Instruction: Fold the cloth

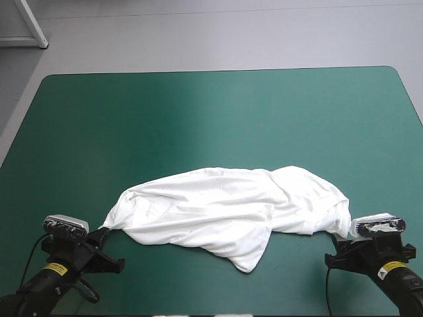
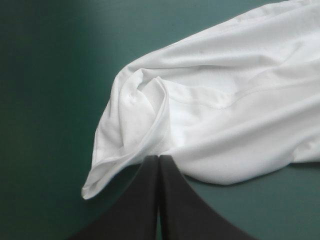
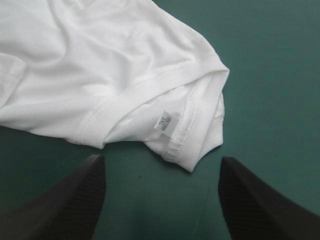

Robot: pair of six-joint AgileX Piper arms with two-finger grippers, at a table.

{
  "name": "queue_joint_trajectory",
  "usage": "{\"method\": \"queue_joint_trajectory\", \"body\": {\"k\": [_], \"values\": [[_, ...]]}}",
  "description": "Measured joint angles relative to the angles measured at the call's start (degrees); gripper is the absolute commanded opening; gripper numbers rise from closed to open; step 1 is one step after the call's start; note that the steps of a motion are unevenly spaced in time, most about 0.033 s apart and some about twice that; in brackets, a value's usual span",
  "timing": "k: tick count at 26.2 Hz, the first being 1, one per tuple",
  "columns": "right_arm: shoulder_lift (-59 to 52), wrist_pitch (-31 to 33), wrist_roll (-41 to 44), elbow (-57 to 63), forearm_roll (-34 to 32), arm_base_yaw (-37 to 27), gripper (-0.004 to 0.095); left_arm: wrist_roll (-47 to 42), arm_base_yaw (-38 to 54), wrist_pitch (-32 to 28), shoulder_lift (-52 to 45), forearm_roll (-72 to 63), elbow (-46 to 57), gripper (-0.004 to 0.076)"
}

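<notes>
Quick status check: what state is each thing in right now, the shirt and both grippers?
T-shirt: crumpled, unfolded, lying drawn out between the two grippers on the table.
left gripper: shut but empty, near the T-shirt's end.
right gripper: open, the T-shirt's labelled edge just ahead of it, not gripped.

The table [image 1: 211, 112] carries a teal-green cover with rounded far corners. Beyond its far left corner, a white frame [image 1: 33, 26] stands on the grey floor [image 1: 231, 39].
</notes>
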Motion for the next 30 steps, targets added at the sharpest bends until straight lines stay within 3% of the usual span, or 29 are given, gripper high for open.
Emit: {"method": "queue_joint_trajectory", "body": {"k": [8,19,25,30], "values": [[0.0,0.0,0.0,0.0,0.0,0.0,0.0619,0.0,0.0,0.4,0.0,1.7,0.0,0.0228],[0.0,0.0,1.7,0.0,-0.5,0.0,0.062,-1.0,0.0,0.5,0.0,2.0,-0.1,0.038],[1.4,5.2,6.4,-2.8,-4.2,0.0,0.062,-10.4,0.0,3.8,1.4,6.7,-2.9,0.0393],[5.8,13.2,8.4,-8.5,-8.9,0.0,0.062,-15.7,0.0,12.3,9.3,11.5,-7.3,0.0393]]}}
